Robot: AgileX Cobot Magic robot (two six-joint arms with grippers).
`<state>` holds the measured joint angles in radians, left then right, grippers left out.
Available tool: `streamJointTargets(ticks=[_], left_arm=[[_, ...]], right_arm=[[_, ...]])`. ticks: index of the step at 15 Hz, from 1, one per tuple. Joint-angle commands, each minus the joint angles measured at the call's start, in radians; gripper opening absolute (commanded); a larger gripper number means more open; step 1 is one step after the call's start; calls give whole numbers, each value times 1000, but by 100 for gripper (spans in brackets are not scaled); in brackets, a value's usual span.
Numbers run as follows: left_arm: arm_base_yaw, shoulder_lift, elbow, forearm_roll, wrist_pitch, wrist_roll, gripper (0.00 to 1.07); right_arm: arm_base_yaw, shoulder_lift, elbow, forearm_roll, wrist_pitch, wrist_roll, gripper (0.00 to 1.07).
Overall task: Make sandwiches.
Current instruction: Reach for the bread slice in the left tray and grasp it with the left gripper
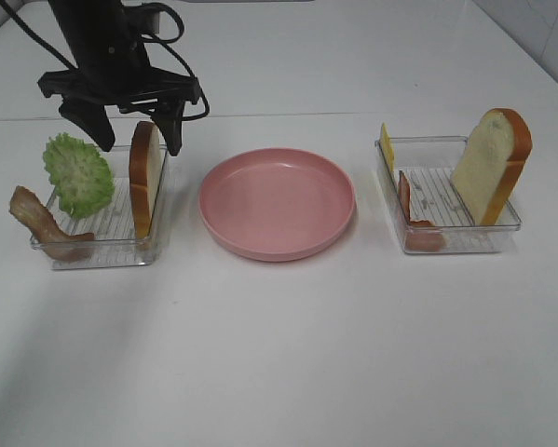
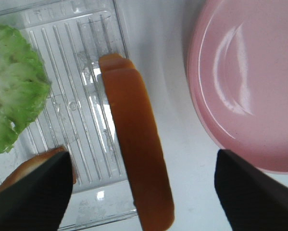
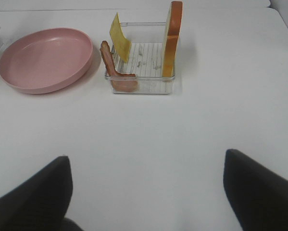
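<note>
1. Step in hand, as judged: first pick. Left gripper (image 1: 139,146) hangs over the bread slice (image 1: 145,182) in the left tray (image 1: 102,250), fingers spread to either side of the crust, clear of it.
2. Next move calls for a straight descent, closing on the broad faces, then laying the slice flat on the pink plate (image 1: 277,203).
3. Slice stands on edge against the plate-side wall. Long axis runs near-to-far, and the broad faces look toward the lettuce (image 1: 77,174) and the plate.
4. Right gripper (image 3: 146,192): fingers apart, holding nothing, well short of the right tray (image 1: 455,244).
</note>
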<state>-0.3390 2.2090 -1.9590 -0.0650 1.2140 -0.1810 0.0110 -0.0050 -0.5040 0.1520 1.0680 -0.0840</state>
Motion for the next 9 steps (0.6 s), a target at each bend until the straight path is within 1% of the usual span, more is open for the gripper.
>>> streamJointTargets(ticks=[1,3,7,8,9], left_arm=[[-5,23,-4,18,2,-8,75],[-5,23,-4,25,-26,-7,65],[-4,27,-4,49,-17,-3,49],[0,33,-4,49,-11,-5,44],[1,36,-4,49,-3,-8,34]], right_arm=[[-5,-14,3,2,-9,7,81],[-5,-14,3,2,-9,7,81],[-5,-14,3,2,-9,7,81],[-5,-14,3,2,-9,7,81],[-5,-14,3,2,-9,7,81]])
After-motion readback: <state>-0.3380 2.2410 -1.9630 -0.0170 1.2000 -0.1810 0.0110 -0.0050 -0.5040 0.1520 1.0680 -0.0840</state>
